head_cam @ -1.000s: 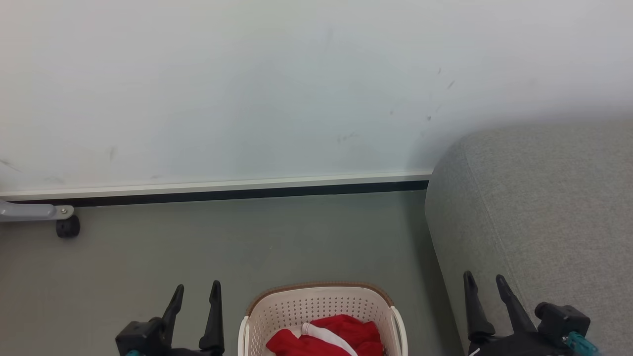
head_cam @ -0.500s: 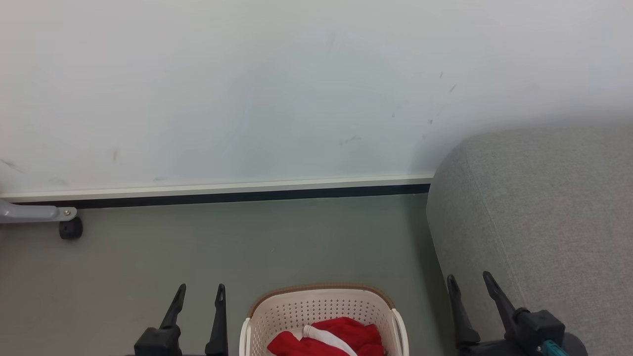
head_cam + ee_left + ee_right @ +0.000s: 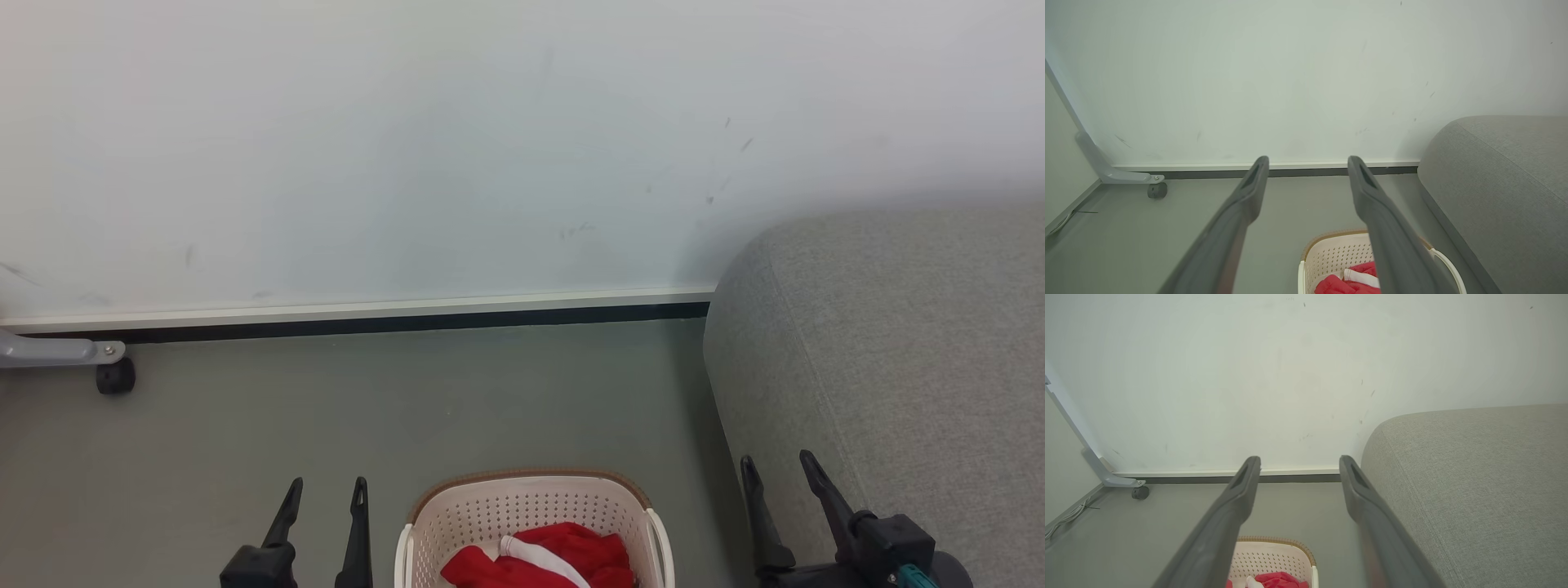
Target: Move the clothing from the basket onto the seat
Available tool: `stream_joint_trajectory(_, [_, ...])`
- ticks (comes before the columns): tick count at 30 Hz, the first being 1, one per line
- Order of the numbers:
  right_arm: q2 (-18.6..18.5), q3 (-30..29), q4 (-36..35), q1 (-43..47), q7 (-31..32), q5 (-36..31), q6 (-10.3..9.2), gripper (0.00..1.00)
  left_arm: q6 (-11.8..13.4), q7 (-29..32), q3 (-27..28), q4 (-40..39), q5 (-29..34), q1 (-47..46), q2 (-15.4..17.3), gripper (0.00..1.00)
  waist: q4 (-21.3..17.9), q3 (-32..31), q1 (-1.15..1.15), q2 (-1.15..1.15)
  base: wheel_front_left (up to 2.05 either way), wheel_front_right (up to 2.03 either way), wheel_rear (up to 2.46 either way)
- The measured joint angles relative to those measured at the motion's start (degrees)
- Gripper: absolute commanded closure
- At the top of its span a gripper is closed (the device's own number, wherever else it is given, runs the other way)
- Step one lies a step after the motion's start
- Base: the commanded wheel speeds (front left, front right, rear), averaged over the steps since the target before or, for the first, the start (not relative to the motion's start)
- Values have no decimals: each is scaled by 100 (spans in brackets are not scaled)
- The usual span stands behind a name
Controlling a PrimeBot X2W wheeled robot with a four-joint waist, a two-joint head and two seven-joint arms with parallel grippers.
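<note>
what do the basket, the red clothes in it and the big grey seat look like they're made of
Cream-white perforated basket: likely moulded plastic, smooth matte, rows of punched holes; brown rim looks woven. Red clothing with white trim: soft fabric, crumpled in folds, probably synthetic. Large light grey seat: upholstery cloth, visible coarse weave, matte.

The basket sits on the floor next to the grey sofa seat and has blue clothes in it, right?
Not blue. The head view shows the clothing in the basket is red with a white band. The rest holds: the basket stands on the floor beside the grey seat.
</note>
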Motion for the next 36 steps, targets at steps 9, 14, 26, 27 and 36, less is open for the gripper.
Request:
stream_joint_trajectory(9, [1, -42, 0, 12, 0, -16, 1, 0, -44, 0, 47, 46, 0, 0, -21, 0, 6, 7, 0, 0, 0, 0, 0])
stream_joint_trajectory(14, [2, -58, -1, 62, 0, -24, 5, 0, -45, 0, 65, 49, 0, 0, -38, 0, 12, 20, 0, 0, 0, 0, 0])
stream_joint_trajectory(26, [8, -135, -111, 87, 0, -89, 7, 0, -102, 0, 42, 11, 166, -13, -48, 0, 38, 196, 0, 0, 0, 0, 0])
stream_joint_trajectory(27, [8, -138, -149, 87, 0, -105, 7, 0, -105, 0, 22, -5, 170, -16, -48, 0, 41, 229, 0, 0, 0, 0, 0])
stream_joint_trajectory(36, [-12, -280, -445, 9, -1, -190, 5, 0, -252, 0, -248, 29, 316, -265, -87, 0, 30, 751, 0, 0, 0, 0, 0])
